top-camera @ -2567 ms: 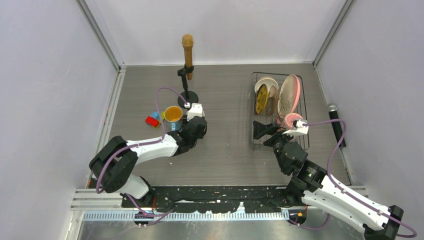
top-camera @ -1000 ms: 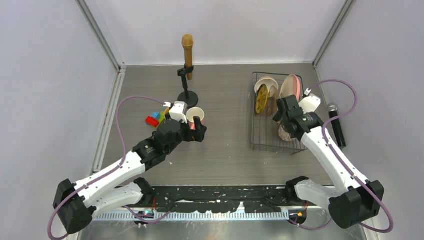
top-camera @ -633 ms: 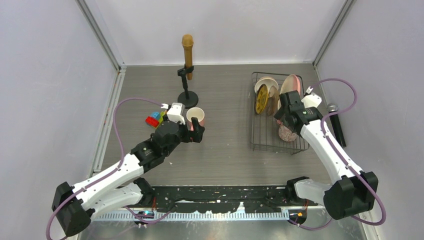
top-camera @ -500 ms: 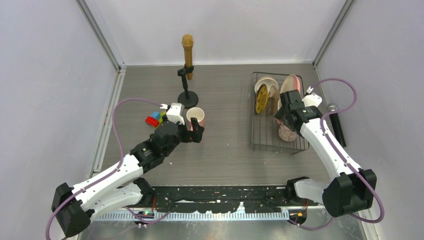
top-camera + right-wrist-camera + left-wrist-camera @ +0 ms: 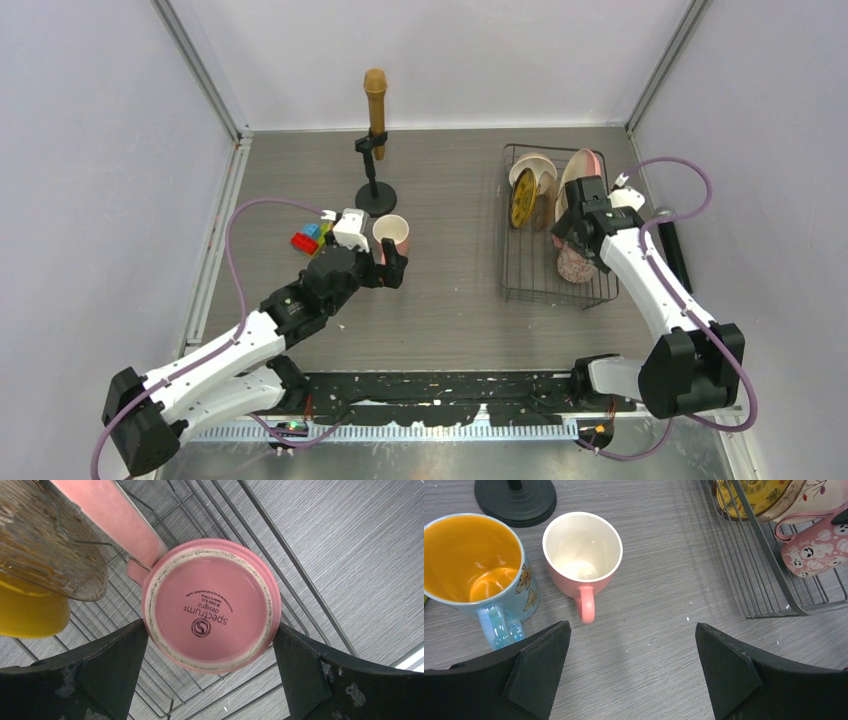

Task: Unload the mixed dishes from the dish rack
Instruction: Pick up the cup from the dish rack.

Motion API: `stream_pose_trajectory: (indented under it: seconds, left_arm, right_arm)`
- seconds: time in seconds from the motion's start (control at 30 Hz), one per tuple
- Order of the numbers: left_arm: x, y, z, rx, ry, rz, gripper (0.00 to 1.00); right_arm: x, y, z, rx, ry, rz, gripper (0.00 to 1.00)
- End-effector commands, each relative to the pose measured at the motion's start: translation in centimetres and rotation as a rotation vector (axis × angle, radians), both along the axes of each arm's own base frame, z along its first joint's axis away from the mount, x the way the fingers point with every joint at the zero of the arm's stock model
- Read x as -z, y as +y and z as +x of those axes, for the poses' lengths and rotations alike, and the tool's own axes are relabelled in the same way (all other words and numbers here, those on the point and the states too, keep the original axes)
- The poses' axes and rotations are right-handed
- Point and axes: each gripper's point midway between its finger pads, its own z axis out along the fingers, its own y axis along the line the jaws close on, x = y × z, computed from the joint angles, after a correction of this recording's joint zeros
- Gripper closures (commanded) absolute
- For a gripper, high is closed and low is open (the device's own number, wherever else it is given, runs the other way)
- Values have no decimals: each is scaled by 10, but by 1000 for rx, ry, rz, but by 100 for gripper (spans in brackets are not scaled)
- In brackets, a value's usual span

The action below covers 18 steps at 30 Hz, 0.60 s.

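Note:
The dish rack (image 5: pixel 530 285) stands at the right and holds a large pink-cream plate (image 5: pixel 580 185), a yellow plate (image 5: pixel 522 198), a white bowl (image 5: pixel 530 165) and a pink patterned mug (image 5: pixel 574 268). My right gripper (image 5: pixel 210 626) hovers open over that mug (image 5: pixel 210 605), which shows its base between the fingers (image 5: pixel 115 665). A plain pink mug (image 5: pixel 583 555) and an orange mug with a blue handle (image 5: pixel 474 560) stand upright on the table. Just short of them, my left gripper (image 5: pixel 633 630) is open and empty. In the top view the left wrist hides the orange mug.
A brown microphone (image 5: pixel 375 95) stands on a black round-based stand (image 5: pixel 376 197) behind the mugs. Coloured toy blocks (image 5: pixel 308 238) lie left of the left wrist. A black microphone (image 5: pixel 676 255) lies right of the rack (image 5: pixel 769 570). Walls close in on three sides.
Over the last second the left gripper held nearly still by the pink mug. The right gripper shifted a little over the patterned mug in the rack. Both stayed open.

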Motion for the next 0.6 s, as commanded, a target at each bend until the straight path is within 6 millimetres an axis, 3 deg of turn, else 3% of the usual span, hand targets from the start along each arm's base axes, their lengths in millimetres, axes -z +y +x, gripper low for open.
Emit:
stream_pose_trajectory:
  seconds: [0.0, 0.57]
  left_arm:
    - [-15, -3, 1, 16, -59, -35, 0]
    - [-13, -4, 1, 26, -62, -34, 0]
  right_arm:
    - [-5, -2, 14, -4, -20, 19, 1]
    - [25, -8, 21, 6, 31, 77, 1]
